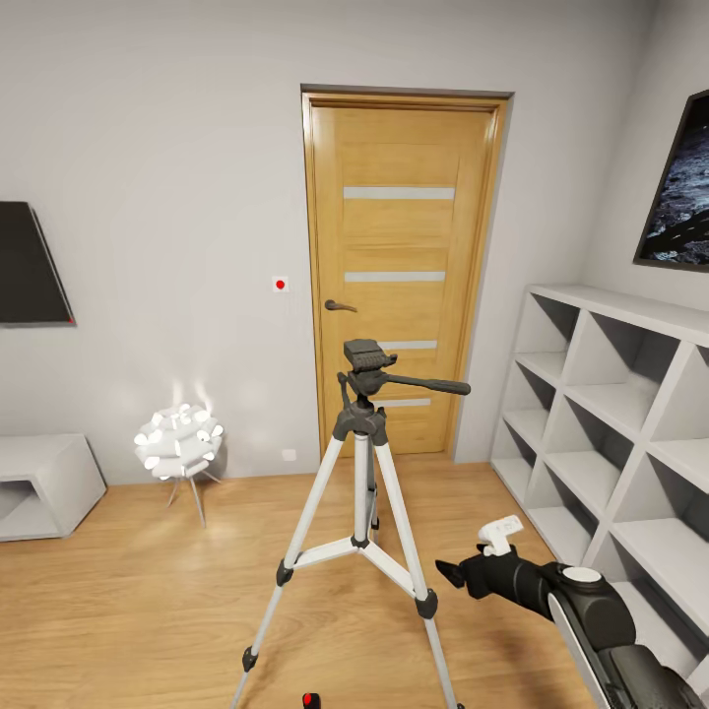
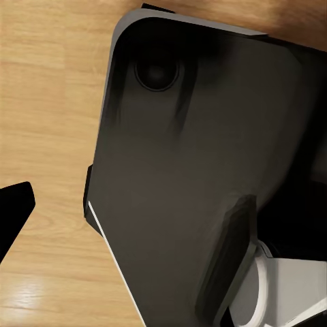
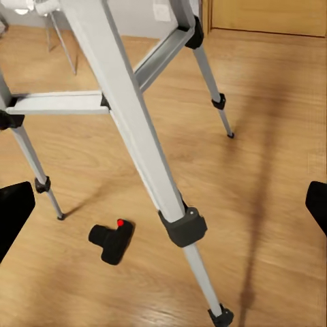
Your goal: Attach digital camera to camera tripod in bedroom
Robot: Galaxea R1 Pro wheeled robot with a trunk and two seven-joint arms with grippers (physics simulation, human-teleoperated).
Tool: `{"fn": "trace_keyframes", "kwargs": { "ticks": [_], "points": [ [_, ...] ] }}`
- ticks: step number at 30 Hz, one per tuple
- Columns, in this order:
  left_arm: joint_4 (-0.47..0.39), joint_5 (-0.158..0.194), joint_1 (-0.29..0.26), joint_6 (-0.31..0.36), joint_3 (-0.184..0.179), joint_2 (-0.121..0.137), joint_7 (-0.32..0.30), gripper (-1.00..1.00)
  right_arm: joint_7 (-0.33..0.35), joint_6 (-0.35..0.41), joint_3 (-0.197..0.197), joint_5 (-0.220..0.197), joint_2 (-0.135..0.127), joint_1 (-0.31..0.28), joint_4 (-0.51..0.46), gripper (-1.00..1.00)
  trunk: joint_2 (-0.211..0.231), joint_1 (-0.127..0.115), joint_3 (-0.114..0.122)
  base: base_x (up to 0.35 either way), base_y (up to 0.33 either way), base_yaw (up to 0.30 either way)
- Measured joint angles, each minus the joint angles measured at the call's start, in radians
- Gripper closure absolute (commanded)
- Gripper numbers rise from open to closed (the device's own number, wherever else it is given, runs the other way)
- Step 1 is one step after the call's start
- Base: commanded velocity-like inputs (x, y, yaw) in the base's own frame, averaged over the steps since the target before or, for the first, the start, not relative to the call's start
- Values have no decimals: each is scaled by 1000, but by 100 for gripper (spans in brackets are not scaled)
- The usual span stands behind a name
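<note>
One camera tripod [image 1: 361, 463] stands spread on the light wood floor [image 1: 138, 611] in front of the oak door [image 1: 399, 266], its three silver legs splayed wide so the black head [image 1: 366, 356] with its long pan handle sits level and bare, ready for a mount. One digital camera [image 3: 112, 241] lies on the floor between the legs, near the foot of the closest leg; in the head view only its red dot peeks in at about 6 o'clock [image 1: 311, 700]. It rests low, well apart from the head where it belongs, so I judge the job not yet begun: it must first be picked up. The right hand [image 1: 453, 572] reaches in from about 4 o'clock, pointed down toward the floor, and the right wrist view shows its two fingertips [image 3: 13, 211] spread wide with nothing between them, released. The left hand [image 2: 13, 204] hangs over the robot's own dark base; one fingertip shows, so I cannot tell its state. Also there: one white spiky lamp [image 1: 179, 440], one grey cube shelf [image 1: 630, 433], and two dark wall panels.
</note>
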Motion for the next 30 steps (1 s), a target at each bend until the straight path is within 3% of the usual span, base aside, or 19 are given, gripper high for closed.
{"fn": "trace_keyframes", "kwargs": {
  "ticks": [7, 9, 16, 17, 24, 26, 30],
  "points": [
    [0, 0, 0, 0, 0, 0, 0, -100, 1, 1, 28, 0, 18, -26, 0, -100, 0, 0, 0, 0, 0, 0],
    [0, 0, 0, 0, 0, 0, 0, -100, 1, 1, 32, 0, 47, -29, 0, -100, 0, 0, 0, 0, 0, 0],
    [0, 0, 0, 0, 0, 0, 0, -100, 1, 1, 34, -1, 67, -30, 2, -100, 0, 0, 0, 0, 0, 0],
    [0, 0, 0, 0, 0, 0, 0, -100, -1, 1, 35, -2, 85, -30, 4, -100, 0, 0, 0, 0, 0, 0],
    [0, 0, 0, 0, 0, 0, 0, -100, -10, -1, 47, -1, 118, -30, 9, -100, 0, 0, 0, 0, 0, 0],
    [0, 0, 0, 0, 0, 0, 0, -100, -31, -4, 75, 1, 133, -30, 11, -100, 0, 0, 0, 0, 0, 0],
    [0, 0, 0, 0, 0, 0, 0, -100, -74, -10, 87, 2, 142, -30, 12, -100, 0, 0, 0, 0, 0, 0]
  ]
}}
